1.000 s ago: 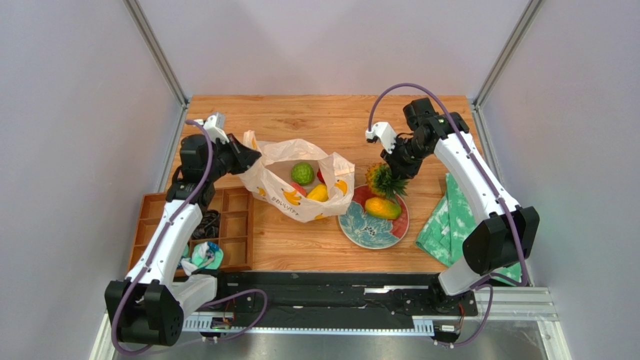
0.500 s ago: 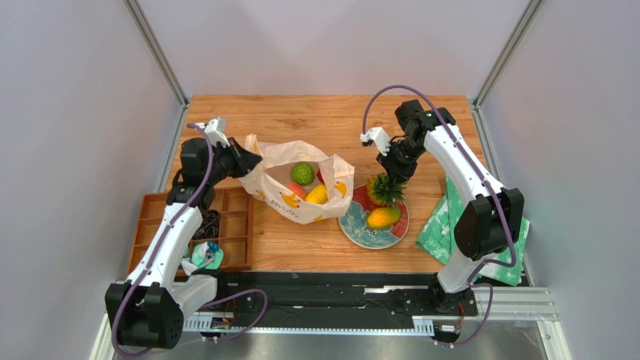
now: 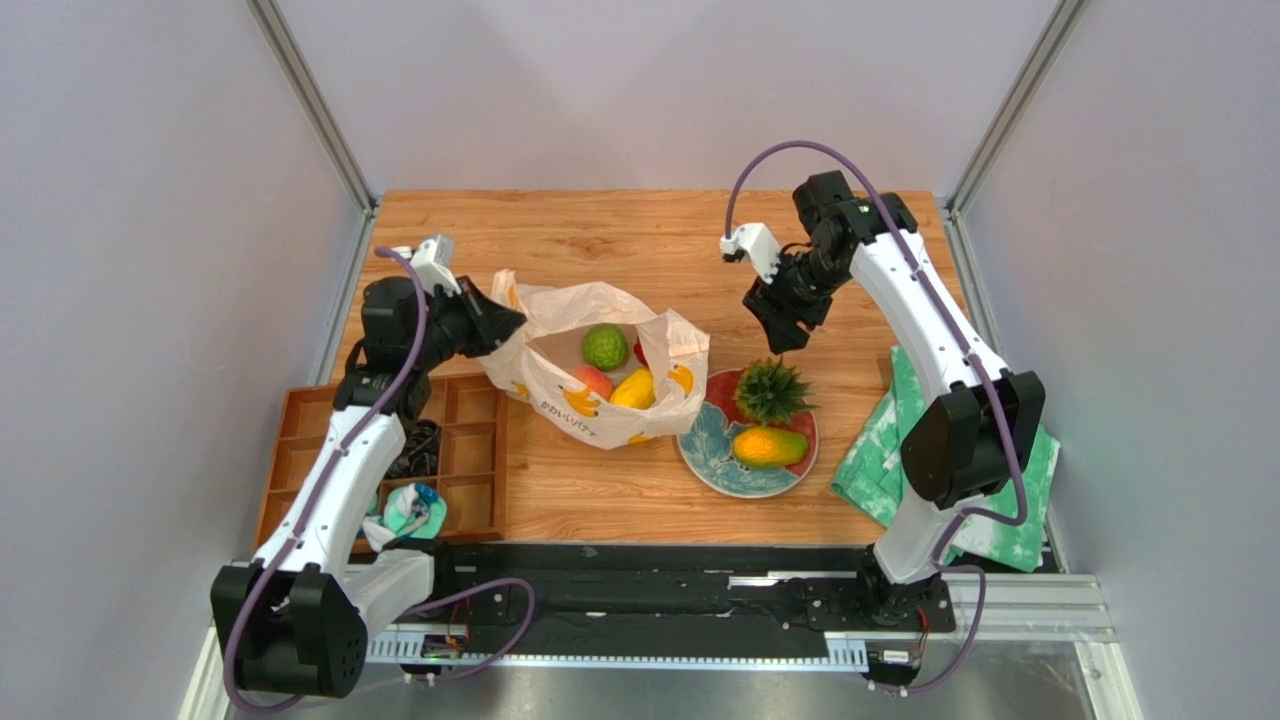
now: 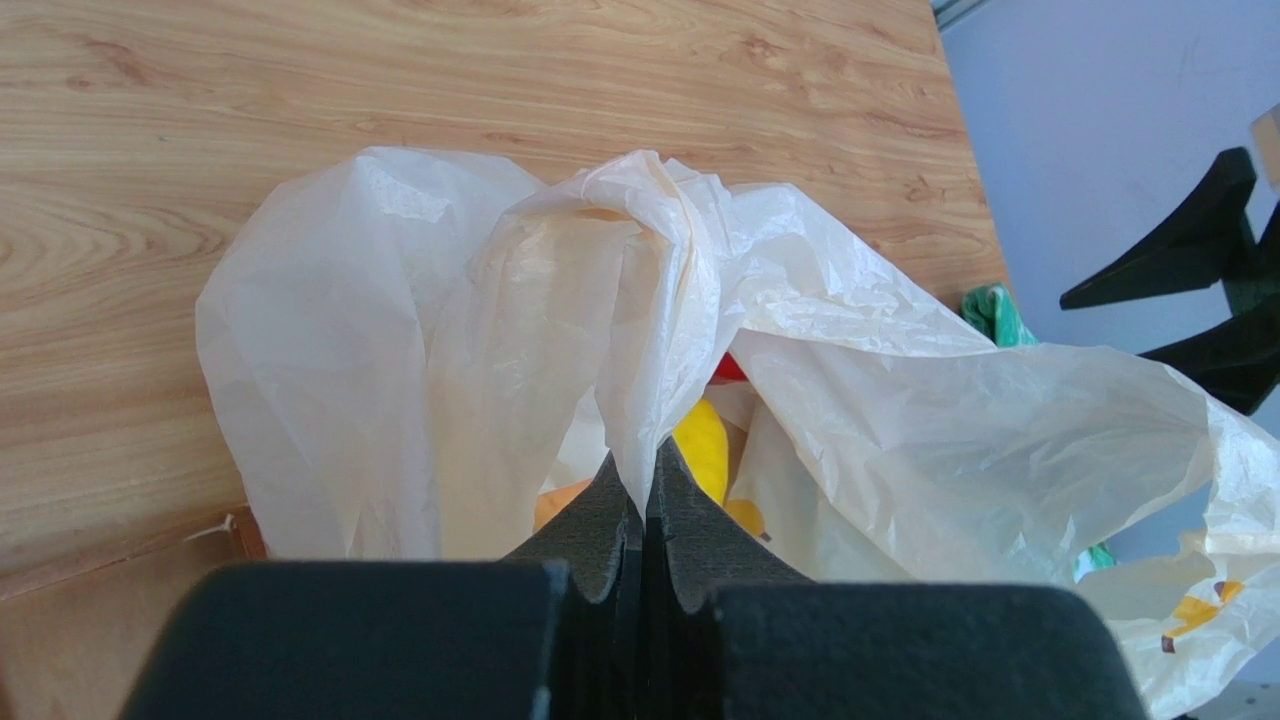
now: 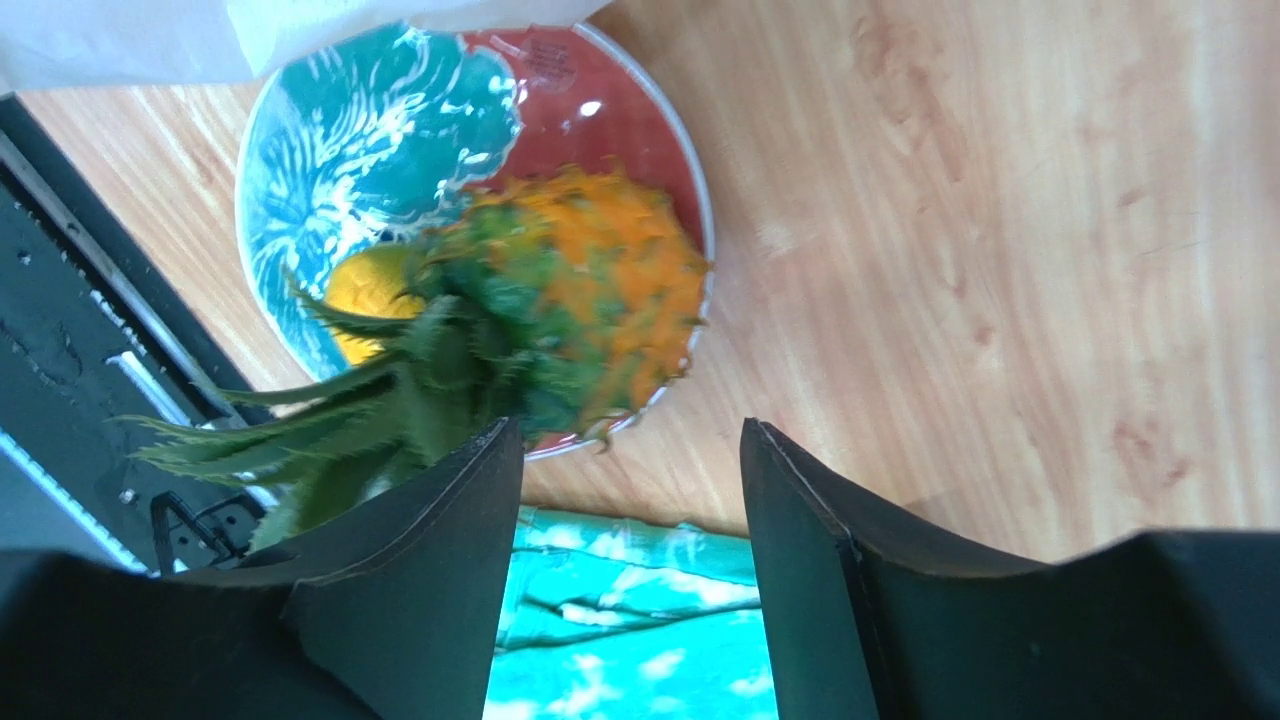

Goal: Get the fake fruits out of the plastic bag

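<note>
Fingers first: the left gripper is pinched tight on a bunched fold of the plastic bag and holds its left rim up. The right gripper has its fingers well apart with nothing between them.

Nearest, right of the bag, the plate carries two fake fruits that are already out: a mango and, just behind it, the pineapple. The bag lies mid-table with its mouth open upward. Inside are a bumpy green fruit, a second mango, a peach and a sliver of red, likely the pepper. Farther back, the right gripper hovers above and beyond the plate.

I judge the task under halfway done: two fruits are out and about four remain inside.
</note>
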{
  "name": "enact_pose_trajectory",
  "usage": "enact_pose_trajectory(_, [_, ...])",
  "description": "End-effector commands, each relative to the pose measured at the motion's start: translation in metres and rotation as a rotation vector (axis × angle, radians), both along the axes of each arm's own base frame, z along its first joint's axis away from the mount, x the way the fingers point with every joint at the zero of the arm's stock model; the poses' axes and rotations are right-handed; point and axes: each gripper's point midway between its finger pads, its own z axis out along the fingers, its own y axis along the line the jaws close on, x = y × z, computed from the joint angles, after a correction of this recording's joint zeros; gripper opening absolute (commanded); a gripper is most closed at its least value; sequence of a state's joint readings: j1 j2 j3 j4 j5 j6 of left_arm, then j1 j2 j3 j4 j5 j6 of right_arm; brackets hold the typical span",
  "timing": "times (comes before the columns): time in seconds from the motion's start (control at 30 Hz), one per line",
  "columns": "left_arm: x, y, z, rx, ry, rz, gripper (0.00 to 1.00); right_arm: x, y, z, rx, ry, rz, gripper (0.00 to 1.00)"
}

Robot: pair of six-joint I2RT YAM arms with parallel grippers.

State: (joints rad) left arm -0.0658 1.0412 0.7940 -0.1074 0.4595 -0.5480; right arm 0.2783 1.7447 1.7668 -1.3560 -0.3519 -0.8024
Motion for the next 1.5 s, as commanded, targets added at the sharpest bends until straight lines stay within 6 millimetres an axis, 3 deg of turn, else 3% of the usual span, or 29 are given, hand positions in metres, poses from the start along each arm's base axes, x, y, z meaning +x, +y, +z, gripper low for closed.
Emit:
enact_pose_trajectory(0.0, [0.005, -0.002, 0.008, -0.01, -0.037, -0.02, 0.0, -0.022, -0.004, 0.055, 0.034, -0.039, -0.025, 0.6])
enact_pose_trajectory(0.07, [0.003, -0.004, 0.006, -0.018, -0.02, -0.026, 0.0, -0.014, 0.012, 0.084, 0.132, -0.105, -0.033, 0.6])
enact_pose_trajectory(0.1, [0.002, -0.004, 0.004, -0.026, -0.006, -0.023, 0.0, -0.007, 0.023, 0.115, 0.196, -0.189, -0.036, 0.65])
enact_pose_trajectory(0.13, [0.0, -0.005, 0.001, -0.034, 0.007, -0.025, 0.0, -0.003, 0.035, 0.131, 0.248, -0.227, -0.055, 0.69])
enact_pose_trajectory(0.2, [-0.005, -0.006, 0.0, -0.049, 0.023, -0.025, 0.0, -0.007, 0.07, 0.166, 0.334, -0.312, -0.013, 0.8])
enact_pose_trajectory(0.23, [-0.007, -0.007, -0.002, -0.054, 0.03, -0.031, 0.0, -0.006, 0.088, 0.179, 0.384, -0.348, 0.002, 0.8])
enact_pose_trajectory(0.27, [-0.011, -0.007, -0.005, -0.056, 0.052, -0.035, 0.0, -0.02, 0.118, 0.185, 0.409, -0.359, 0.08, 0.78])
enact_pose_trajectory(0.33, [-0.015, -0.009, -0.003, -0.058, 0.069, -0.046, 0.0, -0.025, 0.156, 0.195, 0.452, -0.417, 0.137, 0.71])
enact_pose_trajectory(0.37, [-0.02, -0.009, -0.008, -0.056, 0.101, -0.05, 0.0, -0.042, 0.184, 0.194, 0.469, -0.422, 0.196, 0.66])
enact_pose_trajectory(0.4, [-0.023, -0.009, -0.005, -0.051, 0.1, -0.054, 0.0, -0.046, 0.199, 0.188, 0.479, -0.412, 0.21, 0.54])
enact_pose_trajectory(0.47, [-0.033, -0.008, -0.009, -0.049, 0.138, -0.055, 0.0, -0.054, 0.231, 0.165, 0.497, -0.362, 0.198, 0.44])
enact_pose_trajectory(0.53, [-0.041, -0.007, -0.006, -0.044, 0.144, -0.048, 0.0, -0.052, 0.245, 0.127, 0.465, -0.296, 0.164, 0.32])
enact_pose_trajectory(0.63, [-0.063, -0.001, -0.012, -0.034, 0.21, -0.015, 0.0, -0.046, 0.253, 0.079, 0.388, -0.228, 0.081, 0.26])
enact_pose_trajectory(0.73, [-0.088, 0.006, -0.031, -0.021, 0.31, 0.032, 0.0, -0.057, 0.26, 0.033, 0.316, -0.142, 0.095, 0.25])
enact_pose_trajectory(0.77, [-0.094, 0.008, -0.033, -0.017, 0.318, 0.039, 0.0, -0.075, 0.266, 0.014, 0.297, -0.09, 0.139, 0.25])
enact_pose_trajectory(0.83, [-0.099, 0.013, -0.044, 0.002, 0.337, 0.068, 0.0, -0.096, 0.277, -0.006, 0.283, -0.063, 0.2, 0.25])
enact_pose_trajectory(0.87, [-0.103, 0.016, -0.048, 0.011, 0.35, 0.084, 0.0, -0.119, 0.286, -0.019, 0.268, -0.032, 0.25, 0.25])
enact_pose_trajectory(0.9, [-0.105, 0.018, -0.051, 0.018, 0.359, 0.098, 0.0, -0.132, 0.283, -0.039, 0.233, 0.004, 0.254, 0.25])
enact_pose_trajectory(0.97, [-0.109, 0.026, -0.055, 0.046, 0.378, 0.137, 0.0, -0.147, 0.292, -0.051, 0.234, 0.018, 0.226, 0.26])
enact_pose_trajectory(1.03, [-0.112, 0.033, -0.059, 0.075, 0.397, 0.173, 0.0, -0.147, 0.297, -0.053, 0.235, 0.016, 0.201, 0.27])
enact_pose_trajectory(1.13, [-0.121, 0.039, -0.064, 0.106, 0.425, 0.191, 0.0, -0.112, 0.301, -0.051, 0.202, -0.09, 0.064, 0.28])
enact_pose_trajectory(1.17, [-0.126, 0.04, -0.065, 0.113, 0.436, 0.189, 0.0, -0.094, 0.297, -0.052, 0.18, -0.14, -0.021, 0.29])
enact_pose_trajectory(1.2, [-0.128, 0.04, -0.065, 0.124, 0.435, 0.182, 0.0, -0.088, 0.298, -0.059, 0.166, -0.144, -0.043, 0.33])
enact_pose_trajectory(1.27, [-0.134, 0.04, -0.065, 0.129, 0.437, 0.174, 0.0, -0.067, 0.293, -0.062, 0.131, -0.211, -0.11, 0.49])
enact_pose_trajectory(1.3, [-0.134, 0.039, -0.061, 0.132, 0.425, 0.16, 0.0, -0.065, 0.293, -0.066, 0.119, -0.214, -0.116, 0.65])
enact_pose_trajectory(1.4, [-0.135, 0.034, -0.059, 0.119, 0.404, 0.127, 0.0, -0.058, 0.287, -0.081, 0.073, -0.234, -0.168, 0.83])
enact_pose_trajectory(1.47, [-0.138, 0.027, -0.054, 0.107, 0.386, 0.076, 0.0, -0.055, 0.282, -0.09, 0.048, -0.24, -0.204, 0.86])
